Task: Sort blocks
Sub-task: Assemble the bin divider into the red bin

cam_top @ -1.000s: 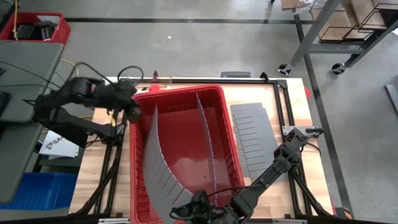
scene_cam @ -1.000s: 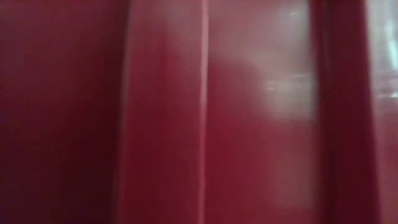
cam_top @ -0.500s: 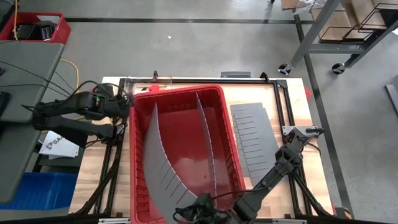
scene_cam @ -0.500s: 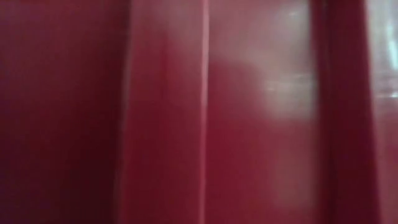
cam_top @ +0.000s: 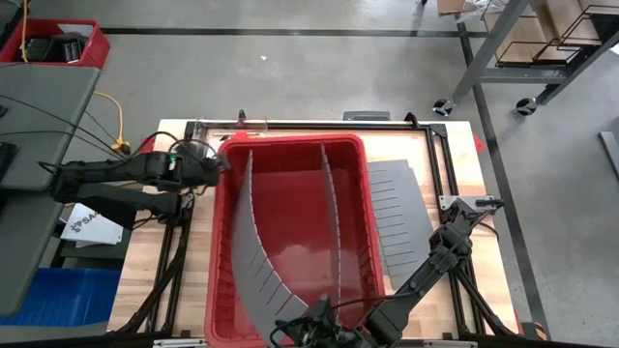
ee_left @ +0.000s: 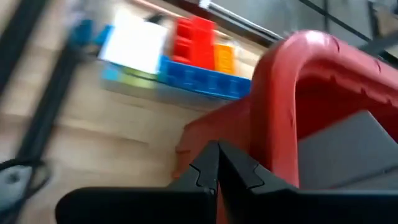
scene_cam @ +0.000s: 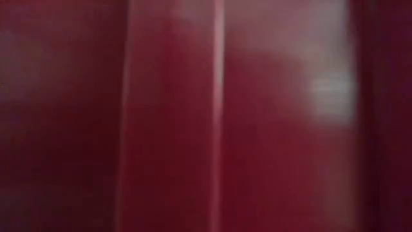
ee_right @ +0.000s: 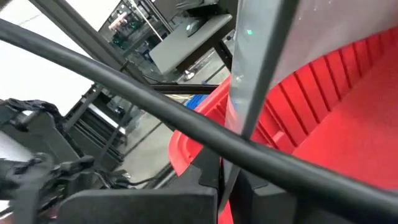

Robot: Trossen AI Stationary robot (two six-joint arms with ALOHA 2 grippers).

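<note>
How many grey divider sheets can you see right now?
3. Two stand inside the red bin: a curved divider sheet at its left and a straight divider sheet mid-bin. A third sheet lies flat right of the bin, partly hidden.

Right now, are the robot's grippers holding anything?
The right gripper seems to pinch a curved grey slotted divider sheet by its near end. The left gripper, shut, holds nothing.

Wooden table (cam_top: 464, 164) — red bin (cam_top: 290, 319); grey divider sheet (cam_top: 397, 217); blocks (ee_left: 199, 59).
</note>
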